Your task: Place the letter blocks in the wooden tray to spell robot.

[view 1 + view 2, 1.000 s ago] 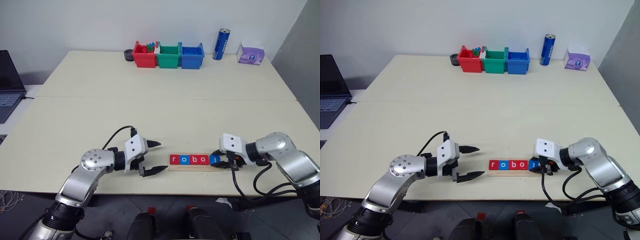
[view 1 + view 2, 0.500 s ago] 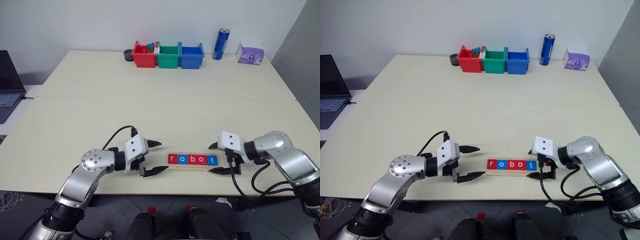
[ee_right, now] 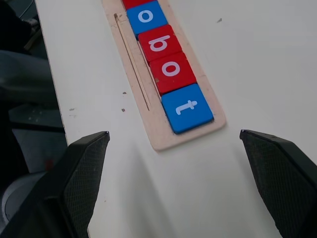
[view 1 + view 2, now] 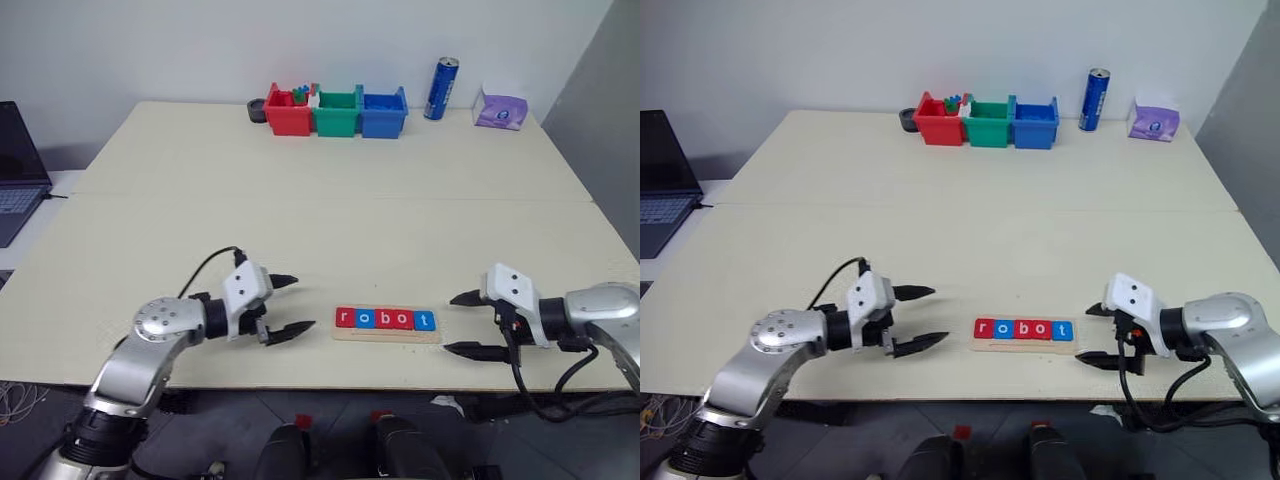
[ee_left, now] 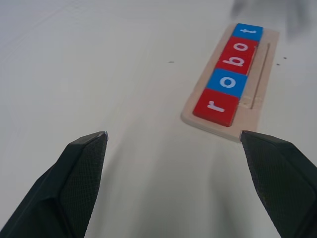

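A pale desk: near its front edge, five flat red and blue letter blocks spell "robot" in the long pale wooden tray. Left gripper and right gripper flank it, jaws wide, empty. Spelling looks finished; only retreat remains.

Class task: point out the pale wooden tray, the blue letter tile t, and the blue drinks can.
pale wooden tray [image 4: 386, 335], left eye view, front edge
blue letter tile t [image 3: 187, 108], right wrist view, face
blue drinks can [image 4: 441, 90], left eye view, side

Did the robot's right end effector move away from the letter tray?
Yes. The right end effector was at the wooden tray's end by the blue t block; it now hangs open, off to the right, clear of the tray.
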`<state>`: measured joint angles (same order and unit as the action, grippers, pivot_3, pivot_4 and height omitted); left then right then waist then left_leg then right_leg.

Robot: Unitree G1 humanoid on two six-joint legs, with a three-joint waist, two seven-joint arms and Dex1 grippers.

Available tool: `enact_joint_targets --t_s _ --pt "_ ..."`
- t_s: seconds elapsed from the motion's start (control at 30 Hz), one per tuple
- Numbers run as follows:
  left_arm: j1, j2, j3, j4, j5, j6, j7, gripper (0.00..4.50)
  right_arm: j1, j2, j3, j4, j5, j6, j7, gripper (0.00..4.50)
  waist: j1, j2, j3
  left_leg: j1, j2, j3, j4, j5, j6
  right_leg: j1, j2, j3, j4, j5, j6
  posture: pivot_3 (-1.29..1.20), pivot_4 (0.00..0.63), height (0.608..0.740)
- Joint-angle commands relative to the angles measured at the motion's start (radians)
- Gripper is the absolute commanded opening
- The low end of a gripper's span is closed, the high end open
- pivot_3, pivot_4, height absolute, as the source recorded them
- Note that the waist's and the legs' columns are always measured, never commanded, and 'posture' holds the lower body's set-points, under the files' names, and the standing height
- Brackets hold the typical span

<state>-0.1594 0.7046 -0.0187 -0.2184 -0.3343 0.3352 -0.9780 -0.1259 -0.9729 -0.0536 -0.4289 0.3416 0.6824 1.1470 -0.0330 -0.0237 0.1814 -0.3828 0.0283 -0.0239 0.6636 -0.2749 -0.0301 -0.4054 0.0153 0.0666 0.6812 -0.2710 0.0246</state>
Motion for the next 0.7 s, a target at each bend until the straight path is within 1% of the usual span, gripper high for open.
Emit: enact_joint_targets --t_s 0.03,0.17,0.27,0.57,0.7 --pt "-0.02 0.032 0.085 0.023 -0.052 0.041 -0.004 4.5 0.006 -0.021 -0.095 0.004 0.041 -0.055 0.014 4.48 0.0 0.0 0.0 0.0 0.0 0.0 0.0 0.0 0.0 0.0 0.0 0.0 0.0 0.0 0.0 0.0 0.15 0.74" --pt "-0.012 0.082 0.113 0.048 -0.068 0.027 -0.064 4.5 0.042 -0.043 -0.141 0.014 0.076 -0.094 0.065 4.48 0.001 0.0 0.0 -0.001 0.0 0.001 -0.001 0.0 0.0 0.0 0.0 -0.001 -0.001 0.0 0.0 0.0 0.15 0.74" --pt "-0.025 0.093 0.12 0.064 -0.065 -0.002 -0.086 4.5 0.062 -0.065 -0.152 0.02 0.094 -0.116 0.103 4.48 0.003 0.0 0.0 -0.001 0.0 0.001 -0.001 0.0 0.0 0.0 0.0 -0.002 -0.001 0.0 0.0 0.0 0.15 0.74" --pt "-0.036 0.12 0.089 0.022 -0.071 0.016 -0.142 4.5 0.039 -0.09 -0.146 0.053 0.121 -0.129 0.121 4.48 0.003 0.0 0.0 -0.001 0.0 0.001 0.0 0.0 0.0 0.0 0.0 -0.001 -0.001 0.0 0.0 0.0 0.15 0.74" --pt "-0.054 0.13 0.073 0.028 -0.067 0.016 -0.176 4.5 0.03 -0.109 -0.122 0.065 0.105 -0.133 0.12 4.48 0.003 0.0 0.0 -0.001 0.0 0.001 0.0 0.0 0.0 0.0 0.0 -0.001 -0.001 0.0 0.0 0.0 0.15 0.74"
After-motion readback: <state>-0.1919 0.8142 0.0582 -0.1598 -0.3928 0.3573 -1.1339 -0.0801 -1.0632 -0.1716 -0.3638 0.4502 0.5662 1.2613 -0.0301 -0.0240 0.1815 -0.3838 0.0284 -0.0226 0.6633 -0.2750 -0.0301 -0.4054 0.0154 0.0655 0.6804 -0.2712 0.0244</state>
